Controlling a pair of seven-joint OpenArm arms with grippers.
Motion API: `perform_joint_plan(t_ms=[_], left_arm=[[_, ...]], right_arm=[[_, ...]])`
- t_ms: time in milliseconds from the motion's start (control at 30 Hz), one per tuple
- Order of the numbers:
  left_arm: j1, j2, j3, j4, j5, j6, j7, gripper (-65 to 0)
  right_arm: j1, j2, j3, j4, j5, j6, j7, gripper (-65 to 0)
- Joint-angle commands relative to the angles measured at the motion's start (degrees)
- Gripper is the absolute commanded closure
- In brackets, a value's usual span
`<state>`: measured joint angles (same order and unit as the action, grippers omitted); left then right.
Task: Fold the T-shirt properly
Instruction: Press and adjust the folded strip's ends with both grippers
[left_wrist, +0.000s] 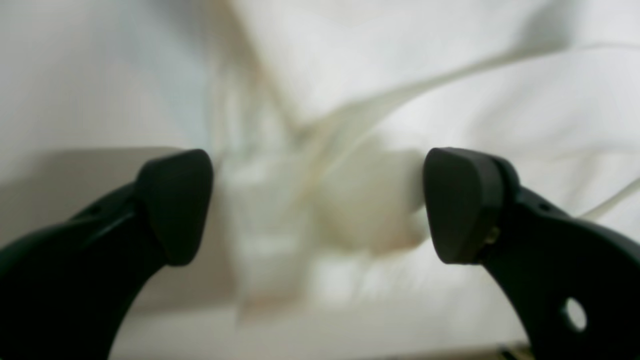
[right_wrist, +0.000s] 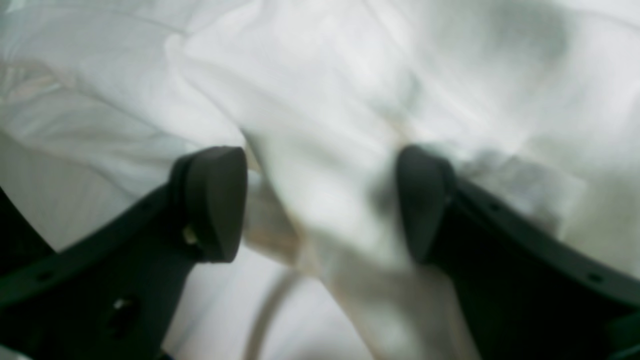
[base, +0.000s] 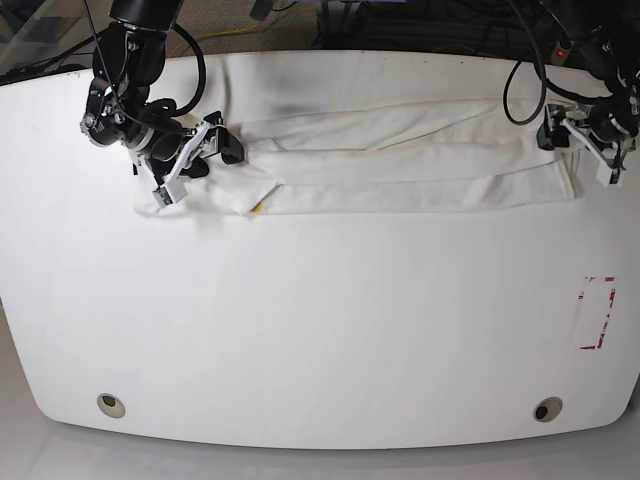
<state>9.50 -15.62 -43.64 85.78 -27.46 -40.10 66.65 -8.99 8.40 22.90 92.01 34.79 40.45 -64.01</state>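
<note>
Base view shows the white cotton T-shirt (base: 400, 160) folded into a long band across the far side of the white worktop (base: 320, 320) — a red-and-white marked rectangle (base: 596, 312) lies well apart near its edge. Both the left hand (left_wrist: 318, 205) and right hand (right_wrist: 320, 202) are spread wide at opposite ends, bunched cloth between the fingers — nothing pinched.

— What do we see of our own build?
— Black jointed arms with looping black cables; the right gripper (base: 205, 150) carries white brackets, as does the left gripper (base: 590, 135).
— And close up?
— We see curved matte-black fingers (left_wrist: 175, 205) with rounded pads, one with a round hole, small holes along the others (right_wrist: 215, 200).
</note>
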Motion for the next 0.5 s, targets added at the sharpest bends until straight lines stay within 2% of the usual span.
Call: perform_joint_plan(t_ms=[0,100,467], left_arm=[[-0.57,-1.75,-0.27,1.39,-0.54,0.10,-0.67,-64.7],[-0.57,-3.06,-0.27,0.33,-0.71,0.10,-0.76,-64.7],[-0.75,-2.98,1.13,-7.40,-0.71,0.10,-1.29,-64.4]], right_arm=[[-0.37,0.52,0.18,1.58,-0.98,-0.45,-1.79,-44.4],[-0.37,0.52,0.18,1.49,-0.98,-0.45,-1.79,-44.4],[-0.37,0.43,0.09,1.49,-0.90,-0.45,-1.79,-44.4]])
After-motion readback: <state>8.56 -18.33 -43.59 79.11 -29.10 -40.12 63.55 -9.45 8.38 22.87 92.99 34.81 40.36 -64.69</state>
